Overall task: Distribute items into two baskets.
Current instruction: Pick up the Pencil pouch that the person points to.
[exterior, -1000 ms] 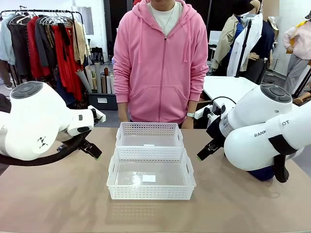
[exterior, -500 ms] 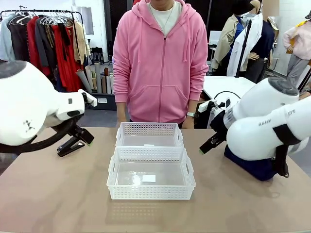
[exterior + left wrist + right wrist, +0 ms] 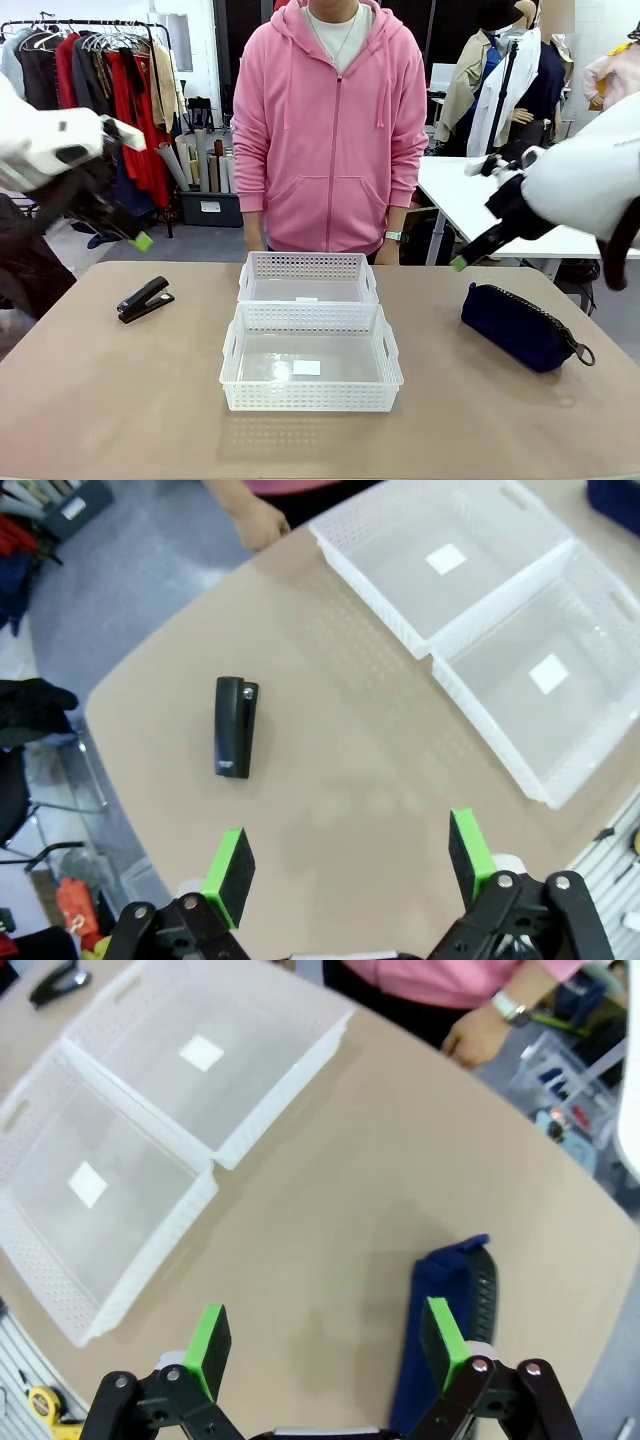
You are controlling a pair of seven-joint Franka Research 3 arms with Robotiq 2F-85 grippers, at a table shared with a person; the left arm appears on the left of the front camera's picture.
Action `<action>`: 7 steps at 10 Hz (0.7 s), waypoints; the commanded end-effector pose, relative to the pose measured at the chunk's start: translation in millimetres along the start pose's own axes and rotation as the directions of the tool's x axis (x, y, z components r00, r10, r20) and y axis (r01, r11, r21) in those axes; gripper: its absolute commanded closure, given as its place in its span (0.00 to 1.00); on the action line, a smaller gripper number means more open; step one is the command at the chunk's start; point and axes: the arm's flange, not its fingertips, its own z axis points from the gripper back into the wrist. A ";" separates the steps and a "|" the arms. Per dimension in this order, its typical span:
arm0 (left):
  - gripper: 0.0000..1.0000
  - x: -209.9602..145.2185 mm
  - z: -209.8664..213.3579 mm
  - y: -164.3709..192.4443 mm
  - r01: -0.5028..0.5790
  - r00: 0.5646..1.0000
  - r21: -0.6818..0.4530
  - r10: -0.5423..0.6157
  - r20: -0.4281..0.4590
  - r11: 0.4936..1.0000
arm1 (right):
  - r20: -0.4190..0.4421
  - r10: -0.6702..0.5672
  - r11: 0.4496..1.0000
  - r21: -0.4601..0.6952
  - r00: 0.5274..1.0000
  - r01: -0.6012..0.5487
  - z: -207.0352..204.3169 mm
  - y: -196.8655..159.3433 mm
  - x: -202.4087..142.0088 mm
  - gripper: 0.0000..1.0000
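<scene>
Hovering left claw (image 3: 350, 860): fingers wide apart and holding nothing, high over the left end of the bench (image 3: 120, 400).
Right claw (image 3: 326, 1345): also spread open and empty, raised over the right end.
Black stapler (image 3: 236, 726): lies flat on the bench, below the left claw but off to one pad's side, well apart from the baskets.
Navy zippered pouch (image 3: 470, 1280): lies on the bench under one pad of the right claw, not centred between the two.
Near basket (image 3: 310, 395) and far basket (image 3: 305, 258): white, touching, one behind the other at mid-bench; each holds nothing but a small white label.
Step in hand, as I judge: rising away from the stapler and pouch.
How to do a pick well: bring the stapler midway between the pads, turn the wrist so they close across its narrow sides, then descend straight. For the soft pouch, centre first and pinch across its width near the middle, so it does not sag.
Arm pose: both arms are lifted, wrists bent so the claws point down and inward.
Person (image 3: 335, 130): stands at the far side, hands low by the edge.
</scene>
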 end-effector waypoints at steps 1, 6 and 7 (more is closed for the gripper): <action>0.00 -12.7 28.9 19.7 0.015 1.000 -0.087 -0.015 0.003 0.996 | 0.009 -0.030 0.998 0.048 1.000 0.029 8.4 -37.7 1.8 0.00; 0.00 -64.7 73.6 74.8 0.069 0.995 -0.262 -0.046 0.092 0.963 | 0.136 -0.208 0.963 0.200 0.969 0.179 57.8 -125.1 -34.4 0.00; 0.00 -70.3 77.8 72.8 0.100 0.991 -0.260 -0.072 0.116 0.960 | 0.160 -0.235 0.954 0.226 0.959 0.196 66.4 -135.3 -43.6 0.00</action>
